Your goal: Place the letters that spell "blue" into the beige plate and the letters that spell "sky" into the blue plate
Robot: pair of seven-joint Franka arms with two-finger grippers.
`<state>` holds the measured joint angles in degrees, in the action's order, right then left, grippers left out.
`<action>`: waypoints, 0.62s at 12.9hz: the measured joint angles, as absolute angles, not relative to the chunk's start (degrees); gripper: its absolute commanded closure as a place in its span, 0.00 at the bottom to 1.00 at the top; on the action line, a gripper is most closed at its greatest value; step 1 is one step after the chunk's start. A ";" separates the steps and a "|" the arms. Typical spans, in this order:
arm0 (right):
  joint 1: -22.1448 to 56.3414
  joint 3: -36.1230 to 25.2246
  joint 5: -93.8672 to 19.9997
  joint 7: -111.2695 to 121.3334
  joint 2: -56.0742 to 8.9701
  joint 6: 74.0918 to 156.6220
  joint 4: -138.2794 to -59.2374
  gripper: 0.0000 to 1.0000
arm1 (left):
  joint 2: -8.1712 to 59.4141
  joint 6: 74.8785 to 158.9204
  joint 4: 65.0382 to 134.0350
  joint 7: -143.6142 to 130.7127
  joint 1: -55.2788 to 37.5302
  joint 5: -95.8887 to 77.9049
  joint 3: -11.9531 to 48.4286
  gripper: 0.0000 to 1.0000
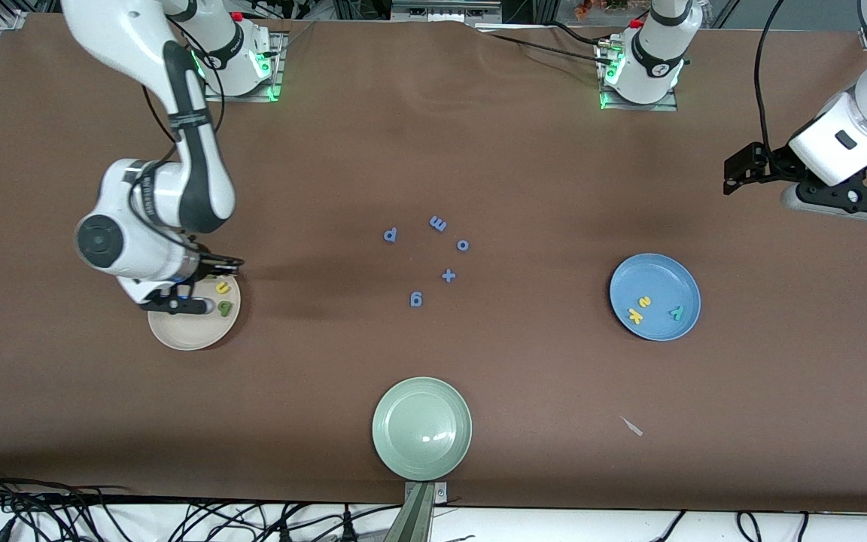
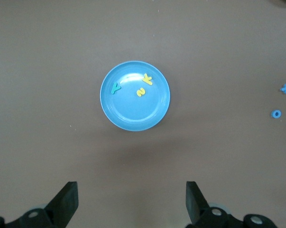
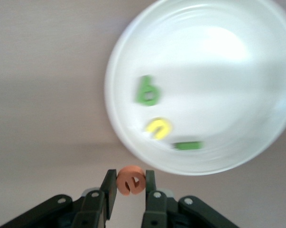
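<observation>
From the high front camera, the right gripper (image 1: 204,282) is hanging over the beige plate (image 1: 185,335) at the right arm's end of the brown tabletop (image 1: 433,150). A yellow u (image 1: 222,287) and an olive-green b (image 1: 225,307) are lying in that plate. Toward the left arm's end from the beige plate, five blue pieces, among them a plus sign (image 1: 448,275), are sitting mid-table, and a pale green plate (image 1: 422,428) is resting nearer the camera than they are. Farther toward the left arm's end, the blue plate (image 1: 655,324) is holding a yellow s (image 1: 644,302), a yellow k (image 1: 635,316) and a teal y (image 1: 676,312). The left gripper (image 1: 847,197) is waiting in the air above the tabletop at the left arm's end.

The left wrist camera is looking down on the blue plate (image 2: 133,118) with the teal y (image 2: 115,88), yellow s (image 2: 141,91) and yellow k (image 2: 148,80) inside, while the left gripper's fingers (image 2: 67,202) are standing wide apart with nothing between them.

In the right wrist view, the right gripper's fingers (image 3: 108,190) are clamping an orange e (image 3: 130,180) just outside the beige plate's (image 3: 228,71) rim. Inside the plate the b (image 3: 147,91), the u (image 3: 159,127) and a light green l (image 3: 188,145) are lying close together.
</observation>
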<state>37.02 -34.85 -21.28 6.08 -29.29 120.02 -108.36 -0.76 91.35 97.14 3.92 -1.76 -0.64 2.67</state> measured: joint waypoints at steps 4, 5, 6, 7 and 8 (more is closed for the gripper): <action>34.24 -34.72 -21.31 9.40 -29.55 120.03 -107.79 0.36 | -0.96 90.45 97.14 3.88 -1.72 -0.64 2.33 0.00; 34.51 -34.61 -21.31 9.28 -29.55 119.91 -107.03 0.35 | -0.95 90.24 97.14 3.88 -1.70 -0.64 2.29 0.00; 34.75 -34.58 -21.32 9.02 -29.55 119.21 -106.01 0.35 | -0.96 90.15 97.13 3.88 -1.71 -0.64 2.30 0.00; 34.81 -34.54 -21.31 8.50 -29.55 117.38 -104.49 0.33 | -0.99 90.15 97.08 3.88 -1.72 -0.64 2.31 0.00; 34.81 -34.56 -21.31 7.35 -29.55 114.71 -102.35 0.33 | -1.03 90.15 97.01 3.88 -1.73 -0.64 2.31 0.00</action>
<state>34.81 -34.56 -21.31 7.35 -29.55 114.71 -102.35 -1.03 90.15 97.01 3.88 -1.73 -0.64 2.31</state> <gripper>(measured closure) 0.348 0.000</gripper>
